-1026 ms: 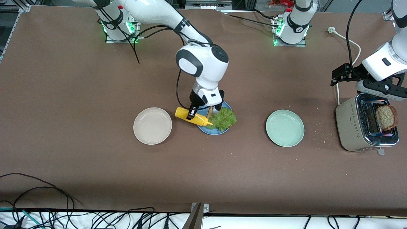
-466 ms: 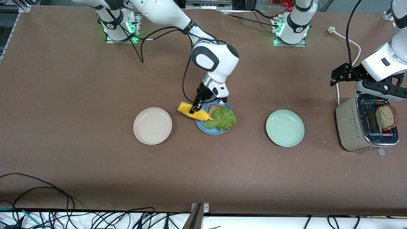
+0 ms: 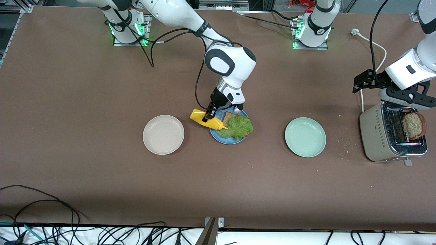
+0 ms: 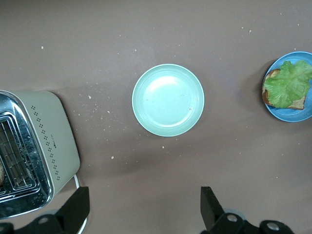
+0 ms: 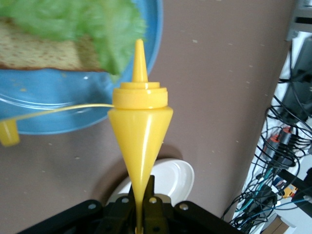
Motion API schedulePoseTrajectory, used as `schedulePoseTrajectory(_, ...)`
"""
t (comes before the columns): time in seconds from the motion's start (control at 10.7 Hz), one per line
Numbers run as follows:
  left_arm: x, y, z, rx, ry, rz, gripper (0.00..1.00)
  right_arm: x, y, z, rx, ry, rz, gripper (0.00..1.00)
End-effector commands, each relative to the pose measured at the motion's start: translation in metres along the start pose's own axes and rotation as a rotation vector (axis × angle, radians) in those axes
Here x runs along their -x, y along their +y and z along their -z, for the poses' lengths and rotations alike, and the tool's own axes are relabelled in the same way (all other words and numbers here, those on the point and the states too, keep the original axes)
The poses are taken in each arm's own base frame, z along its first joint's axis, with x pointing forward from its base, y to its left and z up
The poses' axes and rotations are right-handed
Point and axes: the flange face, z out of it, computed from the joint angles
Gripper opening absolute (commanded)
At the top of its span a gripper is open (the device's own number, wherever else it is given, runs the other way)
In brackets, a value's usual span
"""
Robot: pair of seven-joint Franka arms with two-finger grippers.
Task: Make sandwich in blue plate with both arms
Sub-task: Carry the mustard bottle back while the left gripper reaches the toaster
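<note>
While the blue plate (image 3: 227, 137) sits mid-table, it carries one bread slice (image 3: 229, 118) with a lettuce leaf (image 3: 238, 127) laid over it; no top slice is on it. From the plate's centre, the yellow squeeze bottle (image 3: 207, 121) comes in at about ten o'clock, tilted with its nozzle down over the plate's edge beside the lettuce. The right gripper (image 3: 207, 115) is clenched tight on the bottle's body, and in the right wrist view the bottle (image 5: 139, 126) tapers to a thin edge between the pinching fingers, its loose cap (image 5: 9, 132) dangling on a strap over the plate (image 5: 73, 109).

A cream plate (image 3: 163, 134) lies at nine o'clock from the blue one, toward the right arm's end, and a mint plate (image 3: 305, 136) at three o'clock, toward the left arm's end. Past the mint plate stands a toaster (image 3: 381, 137) with a bread slice (image 3: 414, 125) standing up in a slot. Crumbs dot the brown table (image 3: 85, 95) near the toaster.

The right arm reaches from its base across the table, wrist bent steeply down. The left gripper (image 3: 407, 95) waits over the toaster, fingers (image 4: 209, 207) spread wide and holding nothing.
</note>
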Motion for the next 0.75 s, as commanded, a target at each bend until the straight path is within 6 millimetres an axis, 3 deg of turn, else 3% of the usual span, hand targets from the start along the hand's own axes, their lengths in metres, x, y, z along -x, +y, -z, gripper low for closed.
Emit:
schedulePoseTrajectory(0.0,0.002,-0.005,0.003,0.015,-0.015,0.009,1.0,0.058,0.097,0.039,-0.173,0.065,-0.161,0.0)
schedulePoseTrajectory(0.09,0.004,-0.015,0.002,0.015,-0.018,0.024,1.0,0.086,0.134,0.048,-0.246,0.098,-0.225,0.0)
schedulePoseTrajectory(0.28,0.004,-0.028,-0.004,0.02,-0.028,0.045,1.0,0.148,0.202,0.045,-0.392,0.16,-0.309,0.0)
schedulePoseTrajectory(0.47,0.004,-0.031,-0.005,0.021,-0.031,0.051,1.0,0.218,0.265,0.018,-0.557,0.268,-0.334,0.0)
schedulePoseTrajectory(0.65,0.004,-0.046,-0.011,0.026,-0.039,0.073,1.0,0.29,0.309,-0.017,-0.674,0.397,-0.325,0.0)
